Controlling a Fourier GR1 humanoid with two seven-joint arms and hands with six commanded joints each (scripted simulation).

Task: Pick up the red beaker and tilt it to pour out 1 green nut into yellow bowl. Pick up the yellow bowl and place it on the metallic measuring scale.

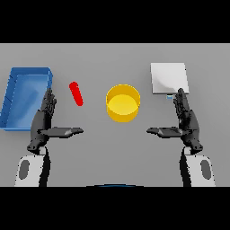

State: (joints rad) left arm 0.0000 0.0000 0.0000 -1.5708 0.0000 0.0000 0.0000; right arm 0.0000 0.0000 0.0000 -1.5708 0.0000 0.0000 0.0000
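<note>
Red beaker (76, 93): not yet gripped; left hand (43, 122) and right hand (186, 121) held open. To be grasped mid-body, kept upright until over yellow bowl (122, 103).

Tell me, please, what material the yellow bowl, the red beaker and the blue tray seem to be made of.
Yellow bowl: probably plastic; even, matte colour, no reflections. Red beaker: likely plastic too; opaque, flat red, so apparently not glass. Blue tray: looks like moulded plastic; thin walls, uniform matte blue. None shows a metallic shine, but the look leaves this open.

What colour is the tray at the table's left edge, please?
Blue: the tray shows best in the head view.
</note>
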